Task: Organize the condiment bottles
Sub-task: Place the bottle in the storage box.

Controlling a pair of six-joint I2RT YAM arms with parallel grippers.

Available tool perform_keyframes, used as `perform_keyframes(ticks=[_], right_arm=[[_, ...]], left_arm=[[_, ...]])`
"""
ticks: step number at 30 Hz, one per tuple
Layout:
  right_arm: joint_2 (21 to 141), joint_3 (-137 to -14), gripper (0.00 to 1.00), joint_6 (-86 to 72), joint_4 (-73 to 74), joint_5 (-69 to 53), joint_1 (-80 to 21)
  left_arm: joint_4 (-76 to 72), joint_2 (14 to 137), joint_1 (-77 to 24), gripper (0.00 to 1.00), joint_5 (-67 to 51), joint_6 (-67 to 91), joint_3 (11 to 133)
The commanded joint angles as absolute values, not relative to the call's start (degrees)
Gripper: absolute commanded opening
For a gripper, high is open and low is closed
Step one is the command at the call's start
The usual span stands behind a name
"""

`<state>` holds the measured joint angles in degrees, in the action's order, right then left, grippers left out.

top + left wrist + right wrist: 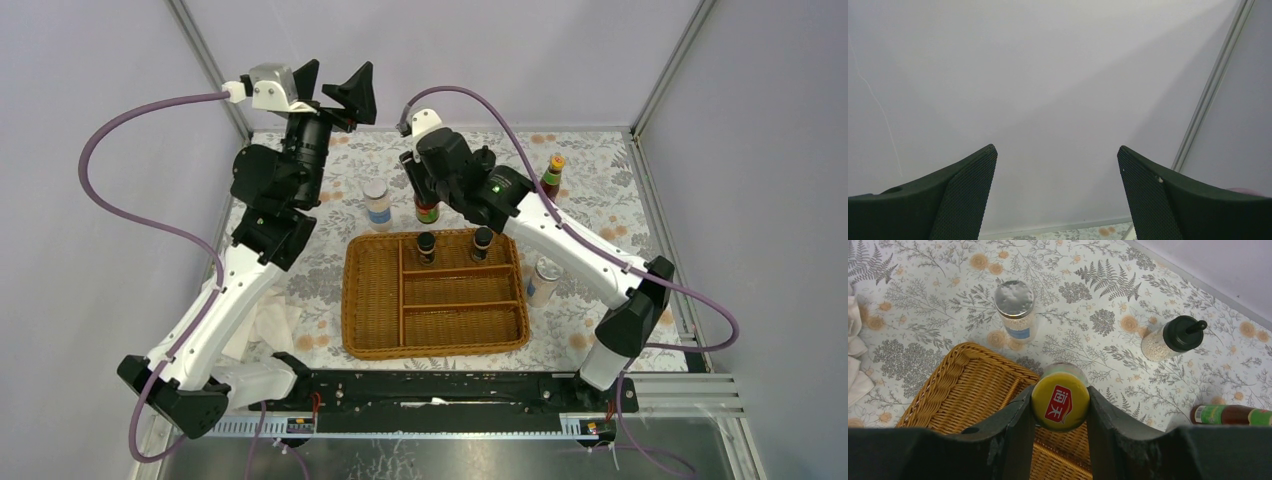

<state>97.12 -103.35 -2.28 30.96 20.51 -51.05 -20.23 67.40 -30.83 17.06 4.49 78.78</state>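
The right gripper [1059,396] is clamped on the yellow-capped bottle [1060,407], its two fingers [1015,425] pressing the sides of the cap from left and right. The bottle hangs or stands just past the far rim of the wicker basket [437,352]; from above the wrist covers all but its lower end, and whether its base touches the floral tablecloth [1108,275] cannot be told. It looks like a rigid, smooth, narrow bottle, probably glass with liquid inside: moderately heavy for its size, top-loaded, prone to tip when set down and to pivot in a cap-only hold. A hold lower, on the shoulder just under the cap, would likely be steadier. Inside the basket's far compartment stand two black-capped jars [426,245]. Beyond the basket's far-left corner is a silver-lidded shaker [1015,310]; beyond its far side, further right, a cream jar [1170,340] with a black knobbed lid, and past that a second yellow-capped bottle [552,175]. Another shaker [545,280] stands just beside the basket's right rim. The left gripper [1056,148] is raised well above the basket's far-left side, jaws spread wide, holding nothing, facing the wall [1048,75].
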Motion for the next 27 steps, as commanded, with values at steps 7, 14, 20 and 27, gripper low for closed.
perform_keyframes(ticks=[7, 14, 20, 27], right_arm=[[98.57, -110.23, 0.0, -0.6, 23.82, 22.07, -53.99], [100.29, -110.81, 0.0, -0.68, 23.57, 21.51, -55.57], [101.38, -110.92, 0.0, -0.94, 23.14, 20.93, -57.19], [101.68, -109.95, 0.0, -1.25, 22.28, 20.26, -59.07]], left_arm=[[-24.08, 65.82, -31.45, 0.94, 18.6, 1.6, 78.83], [-24.51, 65.83, -31.55, 0.94, 18.83, 0.89, 79.17], [-24.59, 66.05, -31.79, 0.94, 19.13, 0.44, 79.69], [-24.57, 66.73, -32.55, 0.94, 19.55, -1.49, 80.86]])
